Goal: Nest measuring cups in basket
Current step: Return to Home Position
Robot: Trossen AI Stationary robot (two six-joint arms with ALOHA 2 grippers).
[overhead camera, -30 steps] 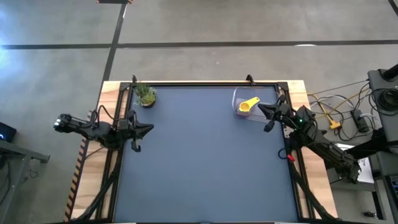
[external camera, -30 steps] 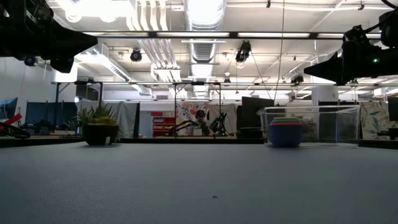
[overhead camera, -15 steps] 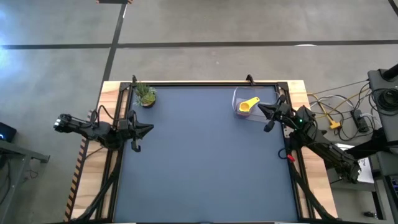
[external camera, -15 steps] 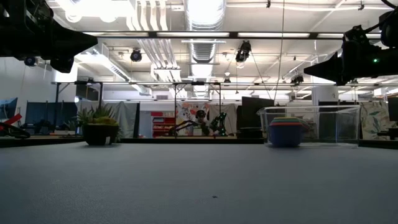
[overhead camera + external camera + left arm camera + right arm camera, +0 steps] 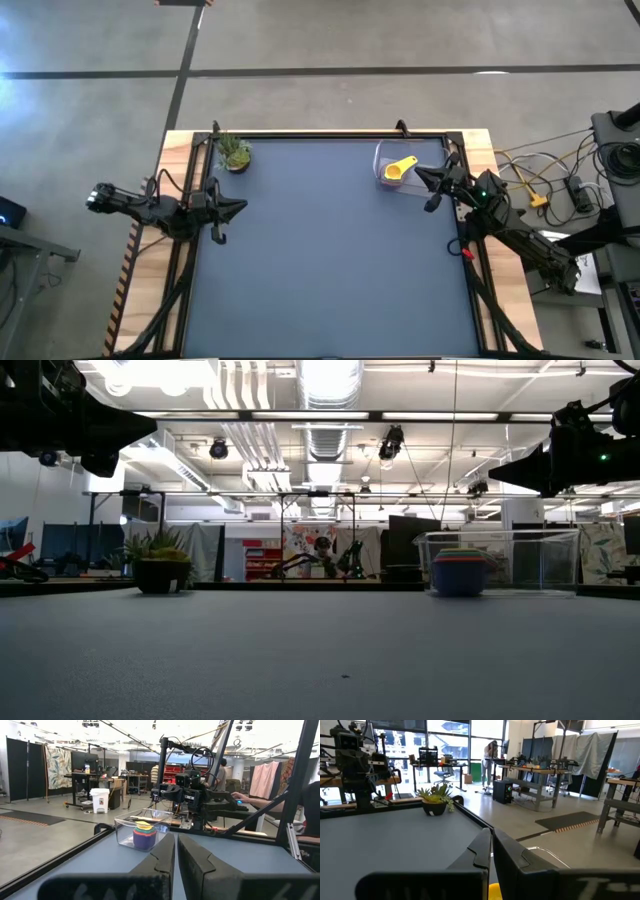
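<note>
I see blue table (image 5: 320, 270), one arm at each side. Left gripper (image 5: 240, 208) hangs over left edge, about mid-depth; fingers nearly together with only thin slit between, holding nothing. Right gripper (image 5: 418, 172) is raised over right part of basket, fingers same narrow slit, empty. Clear basket (image 5: 378, 158) sits at far right corner. Measuring cups (image 5: 398, 170) nested in one stack inside basket, yellow on top, blue outermost. Potted plant (image 5: 234, 153) at far left corner, well apart from basket.
</note>
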